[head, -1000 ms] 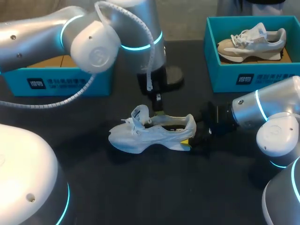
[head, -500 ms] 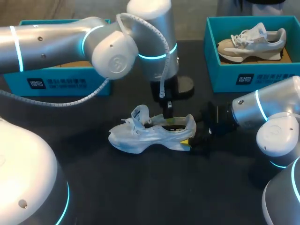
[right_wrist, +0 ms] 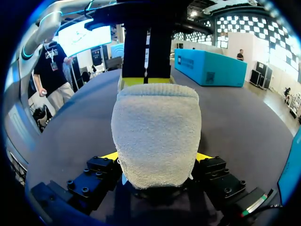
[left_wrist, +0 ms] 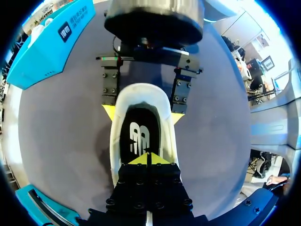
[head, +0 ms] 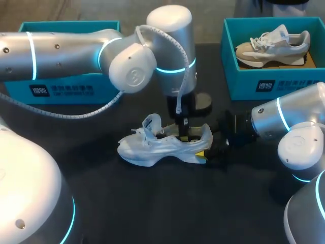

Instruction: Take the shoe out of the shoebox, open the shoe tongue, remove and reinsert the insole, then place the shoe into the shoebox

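Two shoes [head: 152, 147], white logo [left_wrist: 139, 137] on insole [left_wrist: 141, 115]

The white shoe [head: 152, 147] looks soft cloth with a rough, nubbly heel, the table [head: 152, 203] matt dark, the left arm [head: 61, 48] and right arm [head: 289, 119] smooth glossy silver.

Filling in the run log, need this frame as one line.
left gripper: shut, in shoe opening over insole | right gripper: clamped on shoe heel | shoe: on table, outside box
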You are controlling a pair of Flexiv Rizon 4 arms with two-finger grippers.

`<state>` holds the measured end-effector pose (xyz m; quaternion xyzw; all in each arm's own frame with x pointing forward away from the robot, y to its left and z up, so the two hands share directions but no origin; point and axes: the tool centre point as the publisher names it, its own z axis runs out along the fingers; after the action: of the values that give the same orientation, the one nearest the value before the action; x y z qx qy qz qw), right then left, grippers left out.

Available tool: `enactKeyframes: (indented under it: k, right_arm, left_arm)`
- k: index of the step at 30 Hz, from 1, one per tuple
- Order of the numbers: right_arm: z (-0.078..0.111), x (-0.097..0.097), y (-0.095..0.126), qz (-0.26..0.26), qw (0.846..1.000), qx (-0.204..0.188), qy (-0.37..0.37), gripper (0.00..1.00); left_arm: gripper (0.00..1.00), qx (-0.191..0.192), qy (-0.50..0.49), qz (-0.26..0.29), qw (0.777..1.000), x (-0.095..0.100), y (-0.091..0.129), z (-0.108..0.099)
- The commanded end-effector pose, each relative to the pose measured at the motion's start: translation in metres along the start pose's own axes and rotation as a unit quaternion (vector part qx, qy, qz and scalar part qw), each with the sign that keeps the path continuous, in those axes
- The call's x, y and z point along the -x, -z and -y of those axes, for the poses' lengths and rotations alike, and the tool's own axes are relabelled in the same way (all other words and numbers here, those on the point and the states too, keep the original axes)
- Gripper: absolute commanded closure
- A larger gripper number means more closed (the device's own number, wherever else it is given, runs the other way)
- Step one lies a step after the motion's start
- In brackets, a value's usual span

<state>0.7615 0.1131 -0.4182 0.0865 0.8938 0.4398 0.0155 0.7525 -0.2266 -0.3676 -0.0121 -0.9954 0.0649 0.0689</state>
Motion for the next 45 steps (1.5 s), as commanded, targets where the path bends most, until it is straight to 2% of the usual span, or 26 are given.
enactKeyframes:
  k: [1,11,21,23,32,40,44,45]
  right_arm:
    - [0.003,0.002,-0.001,0.001,1.000,-0.001,0.000,1.00]
    - [0.003,0.002,-0.001,0.001,1.000,-0.001,0.000,1.00]
    - [0.003,0.002,-0.001,0.001,1.000,-0.001,0.000,1.00]
    - [0.003,0.002,-0.001,0.001,1.000,-0.001,0.000,1.00]
    - [0.003,0.002,-0.001,0.001,1.000,-0.001,0.000,1.00]
    - [0.003,0.002,-0.001,0.001,1.000,-0.001,0.000,1.00]
    - [0.003,0.002,-0.001,0.001,1.000,-0.001,0.000,1.00]
    - [0.003,0.002,-0.001,0.001,1.000,-0.001,0.000,1.00]
  left_arm:
    - [1.00,-0.005,0.002,-0.001,1.000,-0.003,-0.008,-0.002]
    - [1.00,-0.009,0.002,-0.020,1.000,-0.015,-0.017,-0.010]
    - [1.00,-0.010,-0.011,-0.035,0.999,-0.020,-0.027,-0.011]
    - [0.80,-0.009,-0.017,-0.037,0.999,-0.020,-0.029,-0.011]
    - [0.67,0.003,-0.027,-0.028,0.999,-0.015,-0.041,-0.012]
    - [0.66,0.011,-0.046,0.019,0.999,-0.010,-0.057,-0.016]
    - [0.68,0.022,-0.050,0.040,0.998,-0.009,-0.071,-0.020]
    - [0.72,0.024,-0.052,0.047,0.997,-0.009,-0.074,-0.021]
